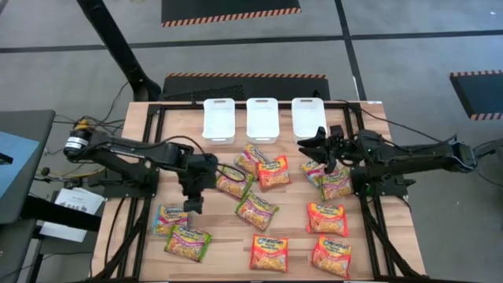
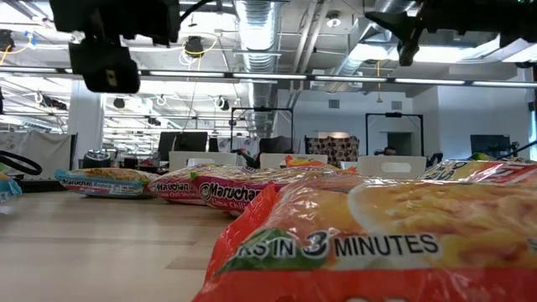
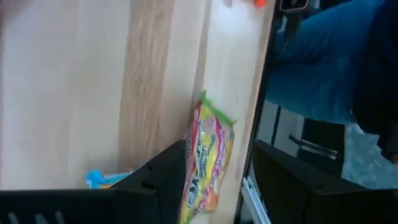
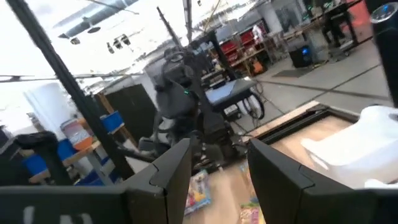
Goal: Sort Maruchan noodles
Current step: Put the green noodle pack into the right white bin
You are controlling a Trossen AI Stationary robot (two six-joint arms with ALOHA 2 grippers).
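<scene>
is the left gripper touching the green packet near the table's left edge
Apart. The left wrist view shows the open left gripper above the green packet, air between.

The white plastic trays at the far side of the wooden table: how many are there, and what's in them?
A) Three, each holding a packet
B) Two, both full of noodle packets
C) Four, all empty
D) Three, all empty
D: the high view shows three white rectangular plastic trays in a row, with nothing inside any of them.
</scene>
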